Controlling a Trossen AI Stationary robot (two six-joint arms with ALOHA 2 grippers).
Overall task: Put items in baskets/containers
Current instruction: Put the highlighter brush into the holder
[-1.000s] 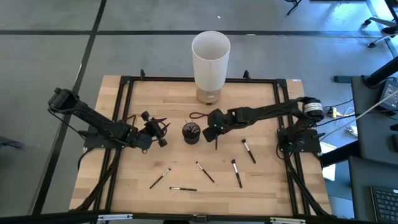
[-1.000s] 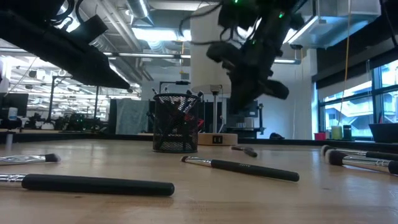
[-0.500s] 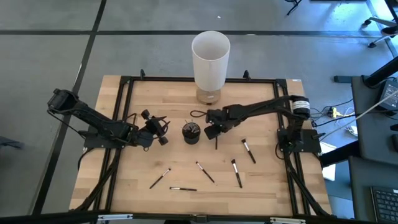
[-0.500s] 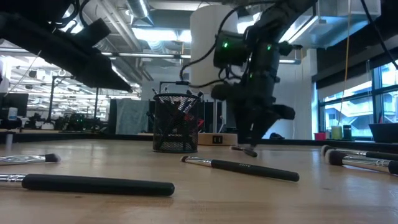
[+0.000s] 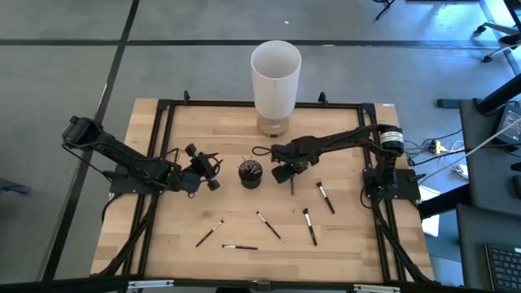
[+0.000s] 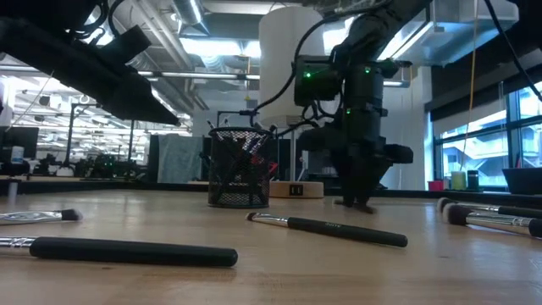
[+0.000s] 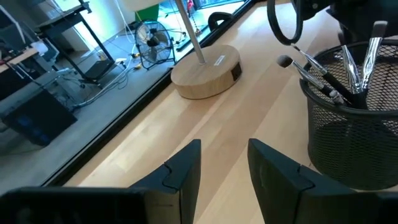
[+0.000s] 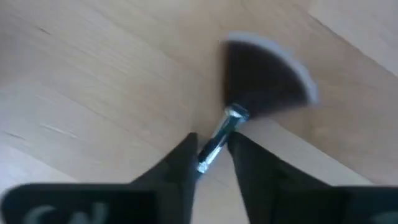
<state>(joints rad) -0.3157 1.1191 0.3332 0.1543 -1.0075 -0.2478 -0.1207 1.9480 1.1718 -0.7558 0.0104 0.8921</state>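
Note:
A dark mesh cup (image 5: 250,173) stands mid-table with several brushes upright in it; it also shows in the low view (image 6: 240,178) and the left wrist view (image 7: 354,124). To its right a fan brush (image 5: 291,189) lies flat on the wood. My right gripper (image 5: 286,172) stands over it, pointing down, not yet shut on it. The dark fan bristles (image 8: 267,74) spread beyond the fingers. My left gripper (image 5: 213,172) waits open to the left of the cup, level, with nothing between its fingers (image 7: 186,168). My right gripper has the fan brush's silver ferrule (image 8: 217,140), just behind the bristles, between its two fingers. The fingers come from above, pointing down, and lie across the brush. The brush lies flat on the table, with the fingertips (image 6: 356,200) down at the wood.
Several more brushes lie loose on the near half of the table (image 5: 326,197) (image 5: 309,226) (image 5: 269,225). A tall white cylinder (image 5: 275,81) on a round wooden base (image 7: 205,71) stands at the far edge. A black cable loop (image 5: 259,151) hangs from my right arm near the cup.
My right gripper has come down from beside the cup's top to the table, tipping until it points straight down, and has settled over the fan brush. The brush has shifted a little toward the table's right edge.

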